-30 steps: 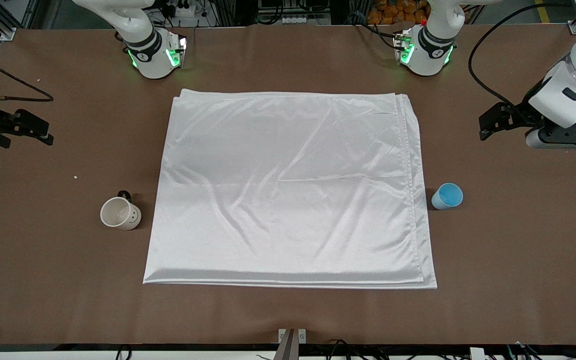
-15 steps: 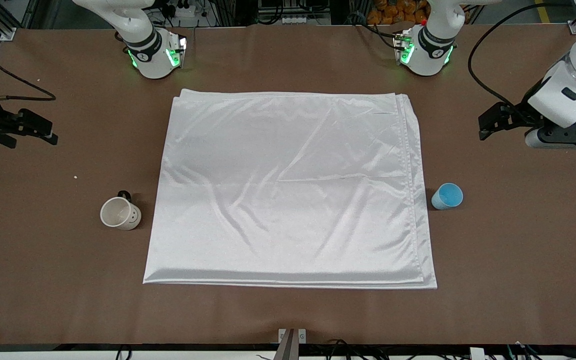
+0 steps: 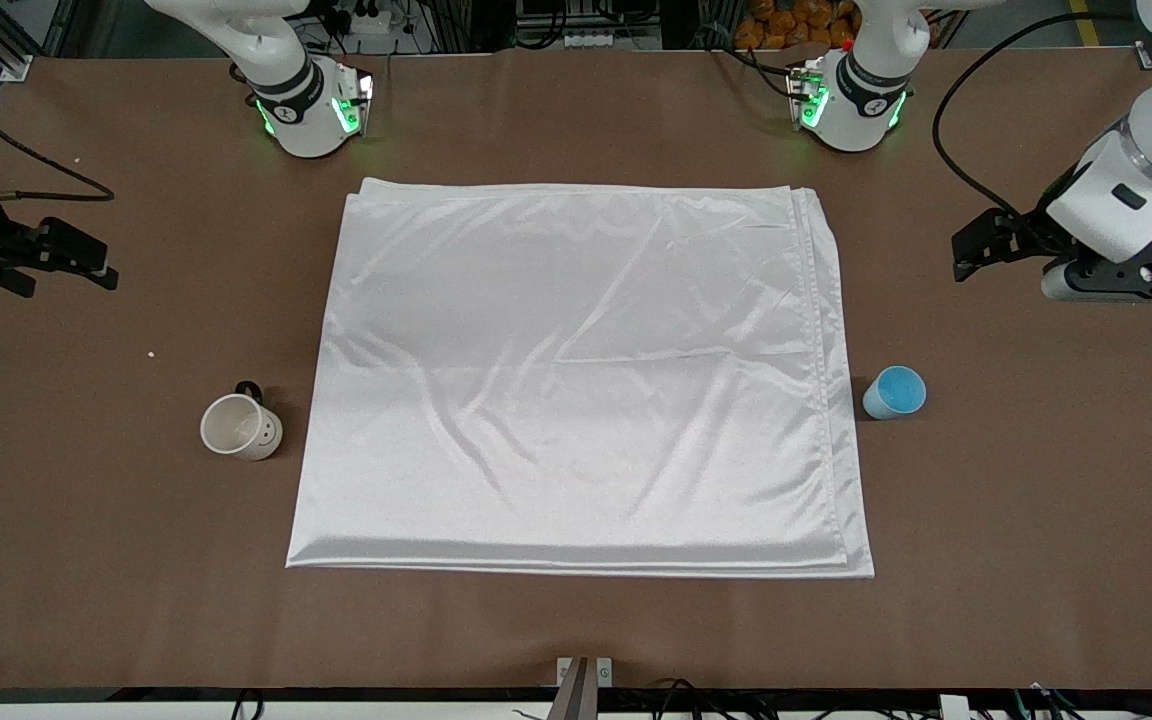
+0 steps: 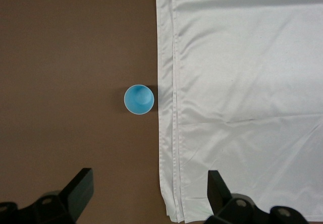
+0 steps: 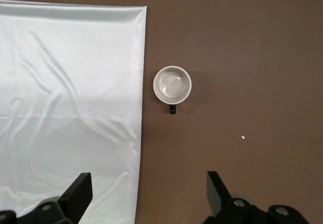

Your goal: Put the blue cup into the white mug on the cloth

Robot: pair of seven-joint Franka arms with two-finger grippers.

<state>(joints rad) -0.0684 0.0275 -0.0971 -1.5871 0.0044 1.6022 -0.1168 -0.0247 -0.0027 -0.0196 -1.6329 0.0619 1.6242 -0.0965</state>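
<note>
Front view: cloth [image 3: 581,375] flat mid-table; blue cup [image 3: 894,392] upright just beside its edge toward my left arm's end, white mug [image 3: 240,427] on the table [image 3: 1036,500] toward my right arm's end.

Left wrist view: my left gripper [image 4: 146,196] wide open, empty, over the table near the cup [image 4: 139,99].

Right wrist view: my right gripper [image 5: 146,196] wide open, empty, mug [image 5: 172,85] below.

The small light-blue plastic cup [image 3: 894,392] is showing a brighter blue inside than on its paler wall. The small off-white ceramic mug [image 3: 240,427] is carrying a black handle and what are probably two or three tiny dark dots on its side. The big white satin-like cloth [image 3: 576,380] is gleaming silvery, with greyish crease shadows running across it. The table [image 3: 1036,480] under everything is lying plain matte brown.
</note>
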